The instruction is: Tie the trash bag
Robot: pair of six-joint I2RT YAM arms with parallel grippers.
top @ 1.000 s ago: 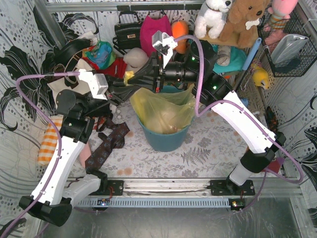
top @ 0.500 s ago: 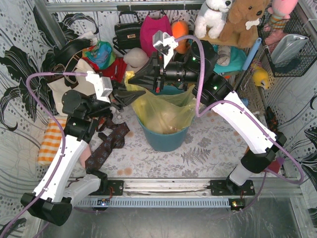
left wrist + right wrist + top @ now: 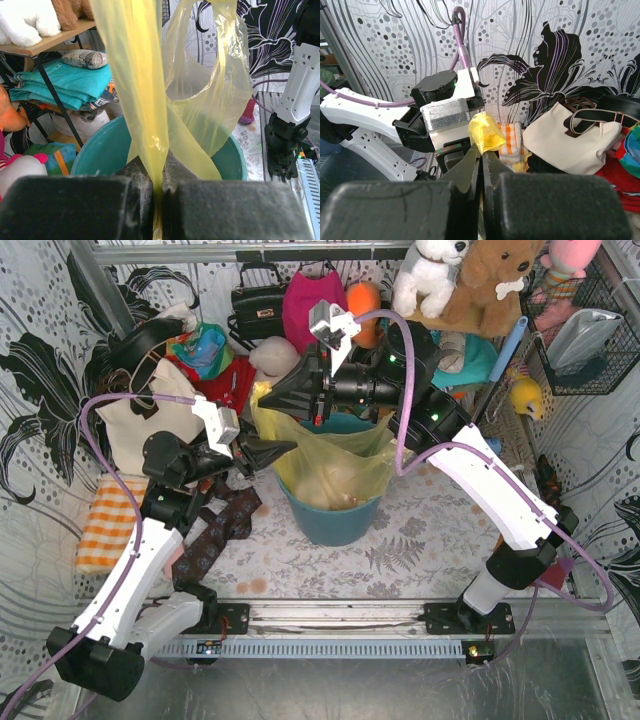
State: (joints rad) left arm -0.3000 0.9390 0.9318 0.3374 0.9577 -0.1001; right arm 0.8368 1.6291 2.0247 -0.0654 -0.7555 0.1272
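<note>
One gathered side of the trash bag (image 3: 325, 462), which sits in the bin (image 3: 335, 523) mid-table, is pinched by the left gripper (image 3: 159, 197) and right gripper (image 3: 481, 159), so tying it calls for steady, gentle tension.

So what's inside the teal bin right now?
The yellow-green trash bag lines the teal bin, with pale crumpled paper showing through the plastic. The bin's floor and anything beneath the paper are covered by the bag.
</note>
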